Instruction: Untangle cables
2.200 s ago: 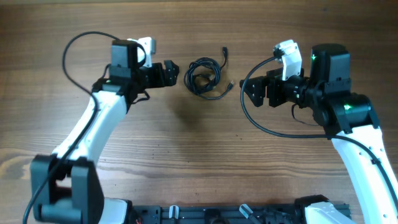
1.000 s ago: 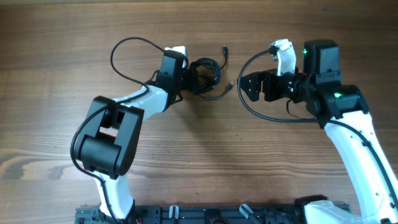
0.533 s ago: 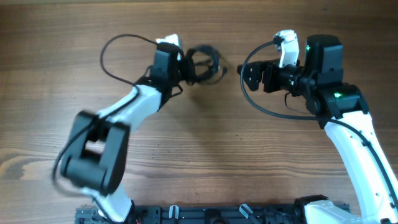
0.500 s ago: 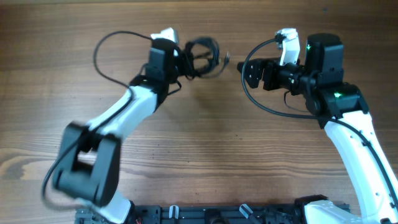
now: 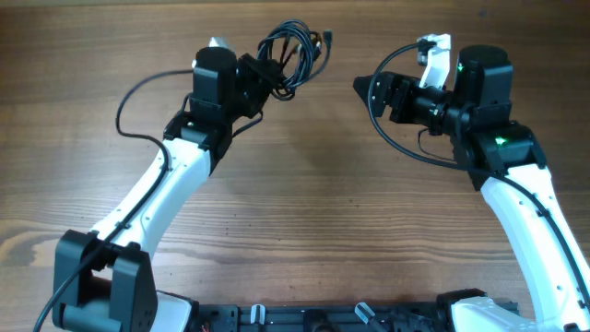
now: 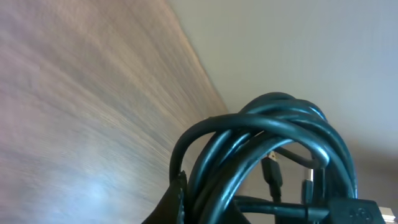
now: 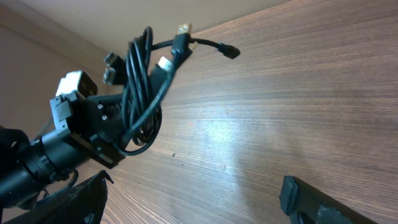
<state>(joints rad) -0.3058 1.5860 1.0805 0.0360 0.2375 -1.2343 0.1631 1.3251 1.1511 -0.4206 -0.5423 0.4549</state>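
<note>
Thin black cords [image 5: 291, 51], wound together into one tight looped bundle, stand upright above the wooden worktop [image 5: 304, 194]. One edge is pinched in the jaws of the left gripper [image 5: 269, 72]. Small plugs stick out loose at the top.

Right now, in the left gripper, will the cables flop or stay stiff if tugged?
Probably stiff: the cables stand up in a tight bundle from the left gripper, plug ends free. Likely light: one pinch carries the bundle.
</note>
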